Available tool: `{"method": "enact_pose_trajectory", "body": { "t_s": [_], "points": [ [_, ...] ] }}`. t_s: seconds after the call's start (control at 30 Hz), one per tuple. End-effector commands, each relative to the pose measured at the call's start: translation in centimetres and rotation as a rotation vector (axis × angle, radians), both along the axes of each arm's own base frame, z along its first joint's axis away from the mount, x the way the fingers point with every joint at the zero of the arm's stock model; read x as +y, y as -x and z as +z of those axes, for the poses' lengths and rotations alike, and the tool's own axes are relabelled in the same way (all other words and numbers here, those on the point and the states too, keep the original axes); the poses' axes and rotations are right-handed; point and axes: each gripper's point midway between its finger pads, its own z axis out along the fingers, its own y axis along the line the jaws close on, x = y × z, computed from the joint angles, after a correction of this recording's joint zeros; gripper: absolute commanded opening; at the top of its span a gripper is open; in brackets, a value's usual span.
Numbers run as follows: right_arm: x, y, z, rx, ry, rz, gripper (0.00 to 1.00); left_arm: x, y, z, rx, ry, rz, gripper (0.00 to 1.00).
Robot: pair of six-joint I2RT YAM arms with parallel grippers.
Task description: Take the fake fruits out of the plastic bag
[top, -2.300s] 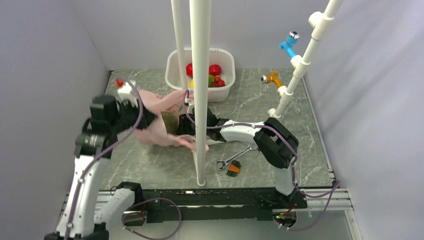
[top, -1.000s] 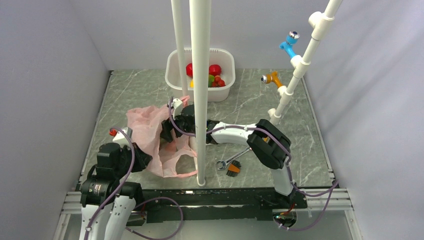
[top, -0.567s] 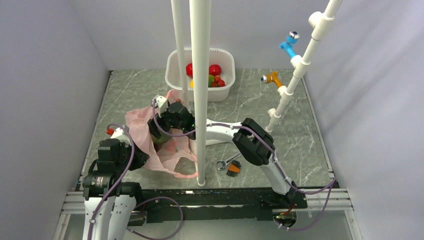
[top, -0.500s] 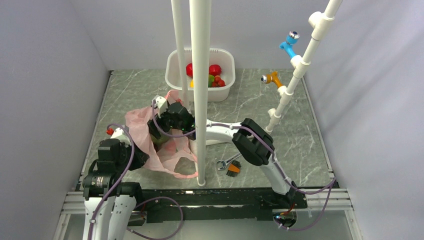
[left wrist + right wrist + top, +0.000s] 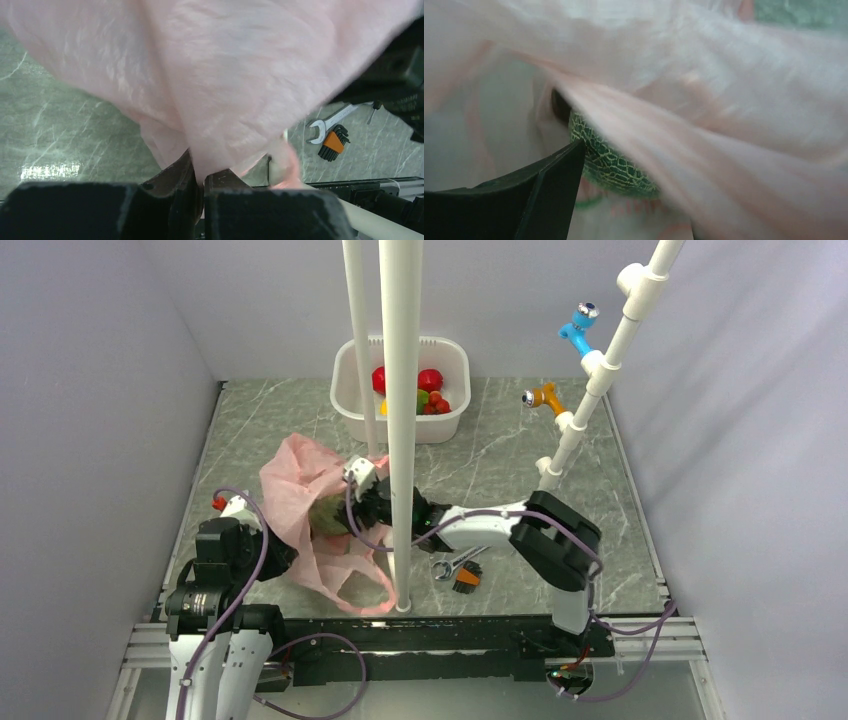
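Thin, crinkly, translucent plastic bag (image 5: 295, 483)

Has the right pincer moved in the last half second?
Yes. The right pincer has pulled back, away from the white tub and nearer the foot of the front white pole.

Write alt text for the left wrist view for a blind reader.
The left gripper, at the bottom edge, is shut on a fold of the pink plastic bag, which fills most of the picture. To the right, a wrench and orange hex keys lie on the marble table.
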Motion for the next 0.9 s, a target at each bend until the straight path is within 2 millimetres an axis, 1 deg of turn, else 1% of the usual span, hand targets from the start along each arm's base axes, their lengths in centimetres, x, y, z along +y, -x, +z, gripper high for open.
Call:
{"method": "enact_pose_trajectory", "body": {
  "t_s": [0.0,0.07,0.1,0.17,0.23,0.33,0.43,0.57,0.73,0.8,0.83,0.87],
  "points": [
    [-6.4,2.6,-6.1,0.129,0.175,-0.084,0.7,0.4,-0.2,0.2,-0.003,-0.001,0.036,0.12],
    [-6.9,3.7,-4.2,0.137,0.122,-0.062,0.7,0.5,-0.2,0.2,0.002,-0.002,0.044,0.12],
    [-7.1,4.1,-3.7,0.145,0.106,-0.054,0.7,0.5,-0.2,0.2,0.003,-0.003,0.046,0.12],
    [-7.2,4.3,-2.2,0.144,0.067,-0.053,0.71,0.5,-0.2,0.2,0.005,-0.003,0.045,0.12],
    [-6.9,4.6,-0.7,0.14,0.026,-0.039,0.73,0.5,-0.2,0.1,0.007,-0.002,0.045,0.12],
    [-5.8,5.0,1.1,0.128,-0.027,0.007,0.76,0.4,-0.2,0.1,0.007,-0.001,0.037,0.12],
    [-4.3,5.2,1.8,0.157,-0.049,0.036,0.79,0.4,-0.1,0.2,0.012,-0.003,0.032,0.11],
    [-2.0,6.1,2.4,0.169,-0.075,0.092,0.8,1.3,0.4,0.7,0.007,-0.028,0.087,0.11],
    [1.1,8.0,1.6,0.19,-0.082,0.167,0.79,2.7,1.7,1.2,0.035,-0.083,0.147,0.11],
    [2.3,8.7,0.9,0.197,-0.074,0.199,0.78,3.3,2.5,0.9,0.077,-0.112,0.165,0.11],
    [3.1,8.9,0.9,0.197,-0.078,0.216,0.75,3.6,2.7,0.6,0.091,-0.128,0.17,0.11],
    [3.7,9.2,0.4,0.204,-0.076,0.233,0.73,3.6,2.7,0.5,0.083,-0.132,0.166,0.1]
  ]
}}
